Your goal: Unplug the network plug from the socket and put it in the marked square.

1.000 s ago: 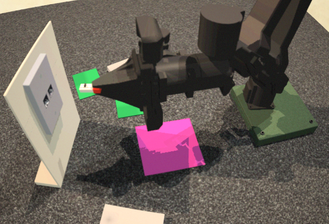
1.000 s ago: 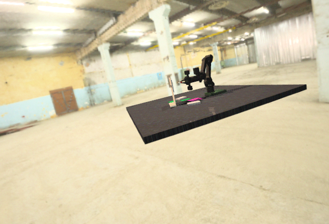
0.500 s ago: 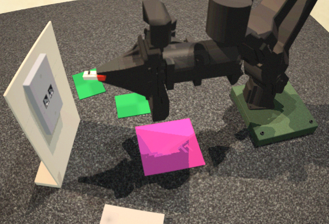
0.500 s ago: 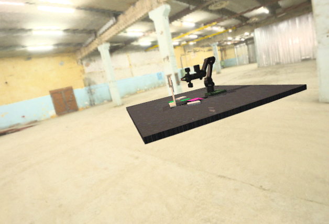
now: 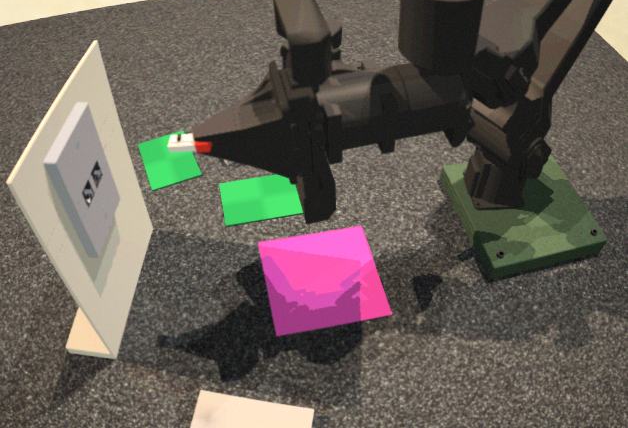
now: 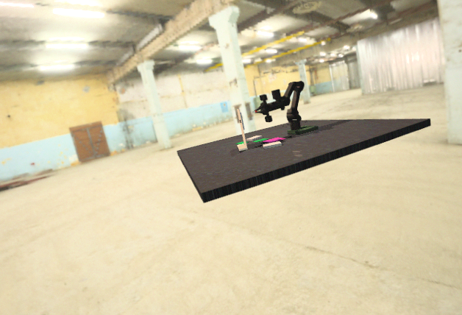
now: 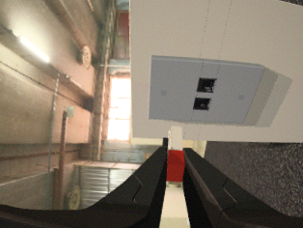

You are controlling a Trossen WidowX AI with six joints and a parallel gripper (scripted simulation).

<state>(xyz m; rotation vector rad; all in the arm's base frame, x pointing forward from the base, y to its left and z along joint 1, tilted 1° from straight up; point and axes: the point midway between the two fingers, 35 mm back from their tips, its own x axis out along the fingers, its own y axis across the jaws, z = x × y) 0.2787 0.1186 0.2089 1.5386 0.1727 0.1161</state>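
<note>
The network plug (image 5: 181, 142) (image 7: 177, 137) is white with a red rear part, and is out of the sockets. My gripper (image 5: 203, 142) (image 6: 256, 110) (image 7: 174, 155) is shut on the red part and holds the plug in the air, its front pointing toward the panel with a gap between. The upright cream panel (image 5: 101, 82) (image 7: 164, 24) bears a grey plate (image 5: 65, 159) (image 7: 176, 77) with two dark sockets, both empty. The flat magenta square (image 5: 314, 280) (image 6: 274, 139) lies on the table, lower than the gripper and nearer the top camera.
Two green patches (image 5: 167, 166) (image 5: 258, 202) lie behind the magenta square in the top view. A pale flat block (image 5: 253, 410) (image 6: 271, 145) lies at the front, and another pale block (image 6: 254, 137) lies beyond the green patches. The arm's green base (image 5: 527, 240) stands at the right.
</note>
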